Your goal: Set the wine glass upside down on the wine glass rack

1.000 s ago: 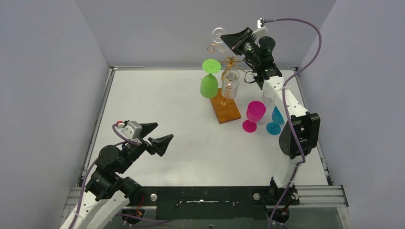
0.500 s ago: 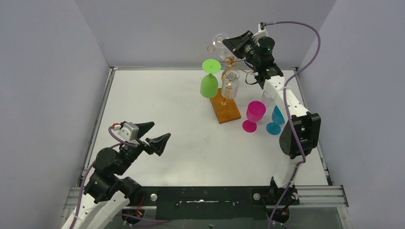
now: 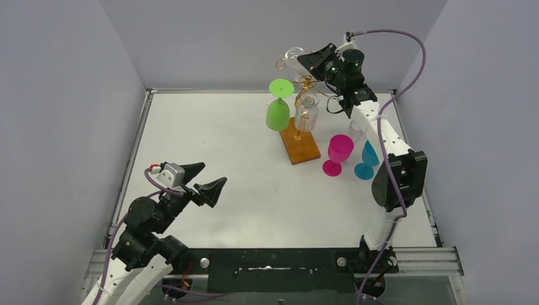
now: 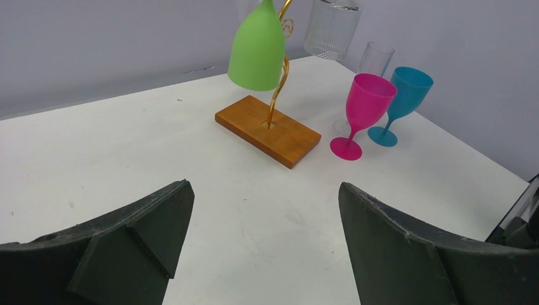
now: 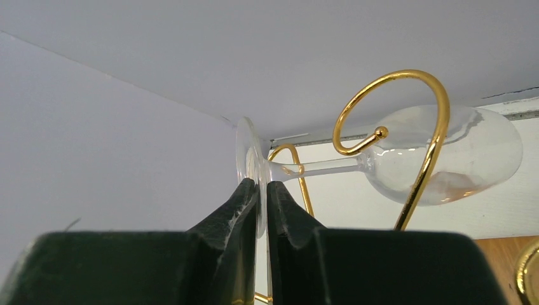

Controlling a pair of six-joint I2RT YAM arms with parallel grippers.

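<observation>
While my right gripper [image 5: 260, 188] pinches the clear wine glass [image 5: 470, 146] by its foot, bowl behind 1 gold curl atop the wine glass rack [image 3: 300, 147], left gripper [image 4: 264, 197] jaws apart, well away from rack

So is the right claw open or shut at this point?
Shut. In the right wrist view, the right claw pinches the flat foot of the clear stemmed wine glass between its fingertips, with no gap showing.
</observation>
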